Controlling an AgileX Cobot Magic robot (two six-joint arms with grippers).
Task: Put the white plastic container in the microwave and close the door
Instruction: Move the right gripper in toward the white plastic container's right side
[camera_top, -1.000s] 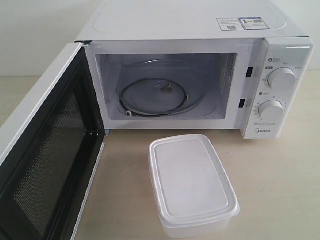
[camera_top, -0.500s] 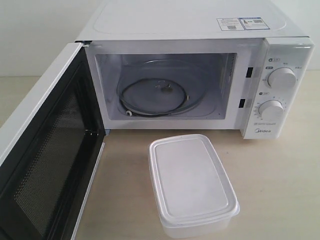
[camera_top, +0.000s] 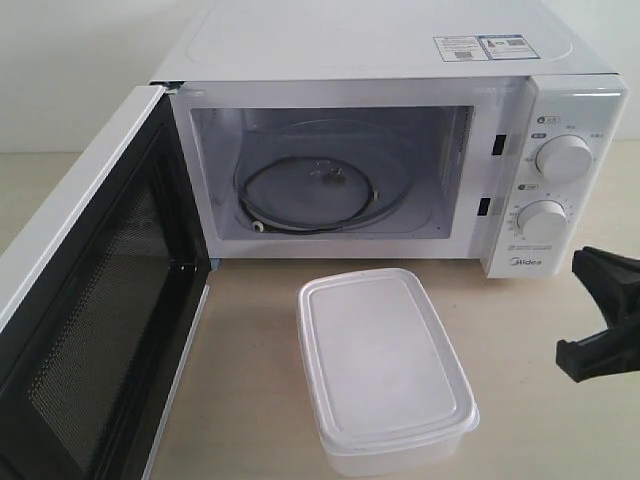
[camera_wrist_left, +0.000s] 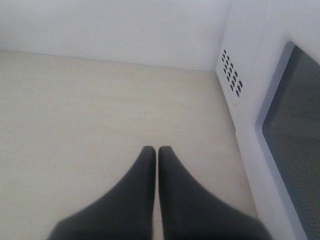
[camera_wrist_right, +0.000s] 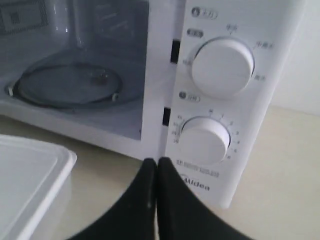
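Trouble: right gripper (camera_wrist_right: 157, 161), pinched closed like the left gripper (camera_wrist_left: 156, 149), may shove the white plastic container (camera_top: 385, 365) aside unless it spreads wide.

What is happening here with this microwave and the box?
Nothing is being held at this moment. The microwave stands with its door swung wide open and nothing on the turntable. The white plastic container, lid on, sits on the table in front of the opening. The right gripper, fingers together, points at the dials next to the container. The left gripper, also shut, is by the door's outer face.
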